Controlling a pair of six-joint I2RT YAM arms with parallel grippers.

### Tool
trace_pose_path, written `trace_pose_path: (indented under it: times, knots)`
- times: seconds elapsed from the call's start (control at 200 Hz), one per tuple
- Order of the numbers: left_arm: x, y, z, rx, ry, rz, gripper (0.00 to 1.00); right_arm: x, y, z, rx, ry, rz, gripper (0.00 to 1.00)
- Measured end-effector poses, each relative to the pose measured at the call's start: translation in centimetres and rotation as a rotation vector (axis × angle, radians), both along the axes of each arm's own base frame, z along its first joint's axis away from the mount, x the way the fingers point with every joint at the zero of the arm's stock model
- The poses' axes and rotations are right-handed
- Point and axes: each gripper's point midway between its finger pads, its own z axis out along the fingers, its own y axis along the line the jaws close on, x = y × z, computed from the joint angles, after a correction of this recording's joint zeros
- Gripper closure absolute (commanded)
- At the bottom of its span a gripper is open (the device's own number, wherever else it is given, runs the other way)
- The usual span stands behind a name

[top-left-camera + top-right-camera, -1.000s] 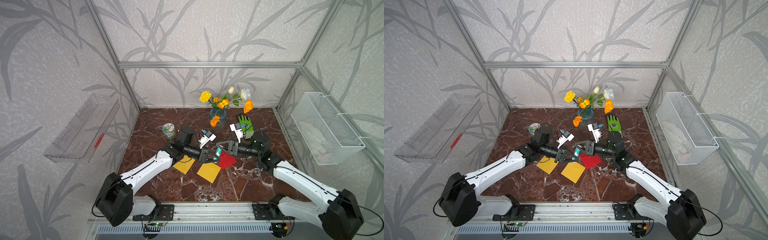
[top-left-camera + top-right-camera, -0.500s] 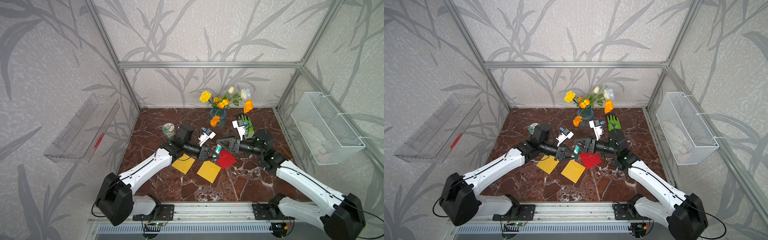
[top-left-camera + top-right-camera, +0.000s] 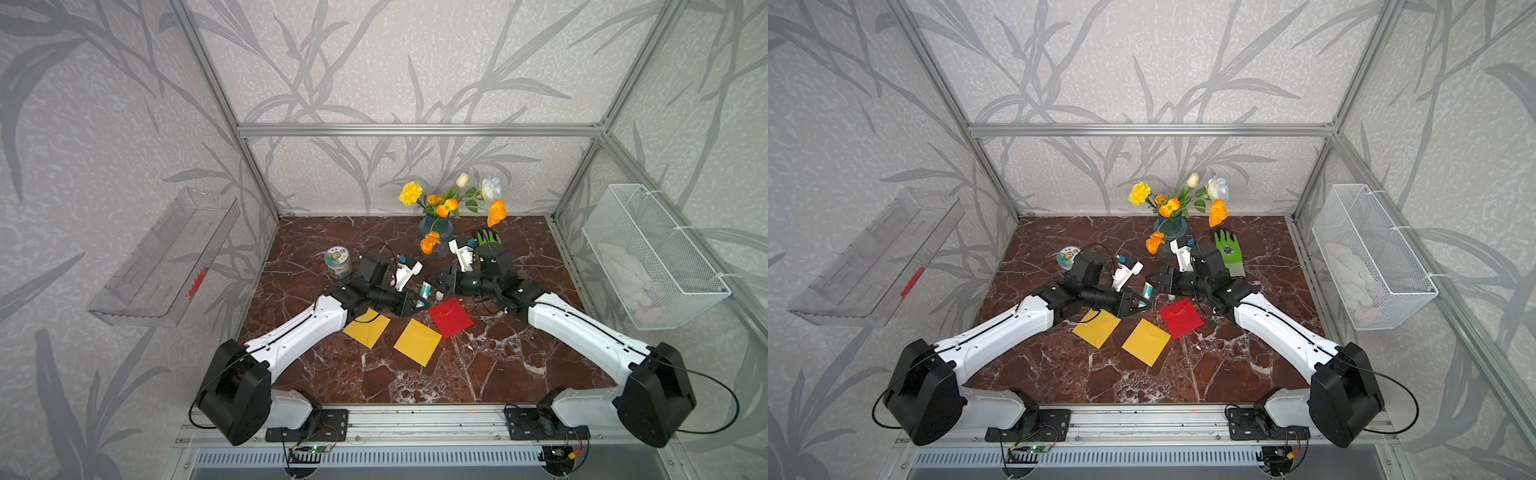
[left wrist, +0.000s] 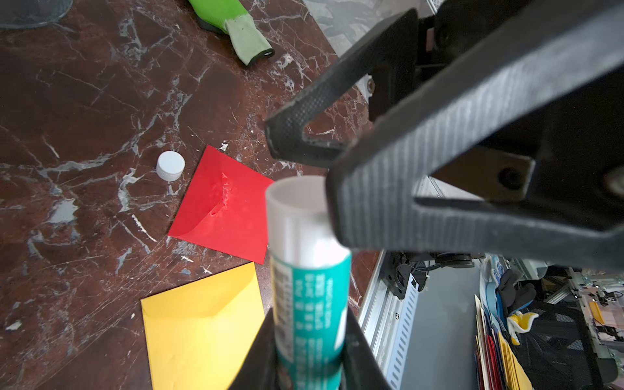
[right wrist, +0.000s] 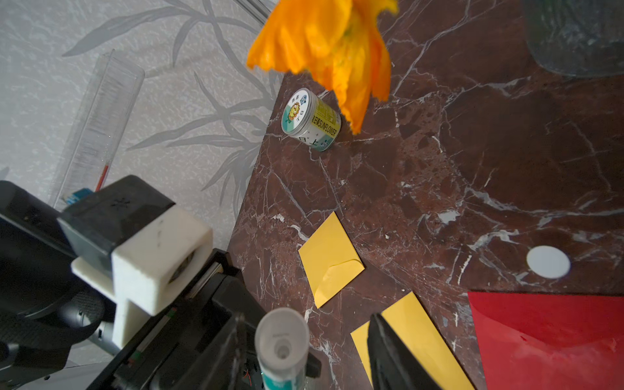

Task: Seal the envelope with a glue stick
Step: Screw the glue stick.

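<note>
My left gripper (image 3: pixel 415 300) (image 4: pixel 309 354) is shut on the glue stick (image 3: pixel 424 288) (image 4: pixel 309 270), a white tube with a teal label. Its open end (image 5: pixel 282 337) has no cap and points toward my right gripper (image 3: pixel 444 283) (image 5: pixel 305 326). The right gripper's jaws stand open on either side of that end, not touching it. The white cap (image 3: pixel 439 296) (image 4: pixel 170 165) (image 5: pixel 548 261) lies on the table beside a red envelope (image 3: pixel 451 318) (image 4: pixel 223 206). Two yellow envelopes (image 3: pixel 368 328) (image 3: pixel 417 342) lie nearer the front. One of them (image 5: pixel 332 260) has its flap raised.
A glass vase of flowers (image 3: pixel 435 226) stands at the back. A green glove (image 3: pixel 1229 247) lies behind my right arm. A small round tin (image 3: pixel 338 262) stands behind my left arm. A wire basket (image 3: pixel 648 257) hangs on the right wall and a clear shelf (image 3: pixel 166 257) on the left wall.
My right gripper has gone from shut to open and has drawn back from the glue stick. The white cap now lies on the table. The left gripper still holds the tube.
</note>
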Motion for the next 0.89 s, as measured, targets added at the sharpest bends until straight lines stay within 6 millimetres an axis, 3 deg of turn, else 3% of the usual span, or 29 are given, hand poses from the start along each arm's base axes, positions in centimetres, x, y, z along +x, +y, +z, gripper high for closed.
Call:
trace_pose_path:
  times: [0.18,0.455,0.72,0.895]
  knots:
    - [0.0,0.1,-0.3,0.006,0.005,0.003,1.00,0.2,1.0,0.2,0.007,0.001,0.013,0.52]
    - [-0.1,0.1,-0.4,0.007,0.008,0.003,1.00,0.3,1.8,-1.3,-0.002,0.047,0.018,0.71]
    - [-0.1,0.0,-0.5,0.007,0.013,0.000,1.00,0.4,1.9,-0.9,0.011,0.037,0.015,0.61]
    - [-0.2,0.0,-0.7,0.006,0.020,-0.005,1.00,0.4,1.9,-0.9,0.013,0.039,0.013,0.71]
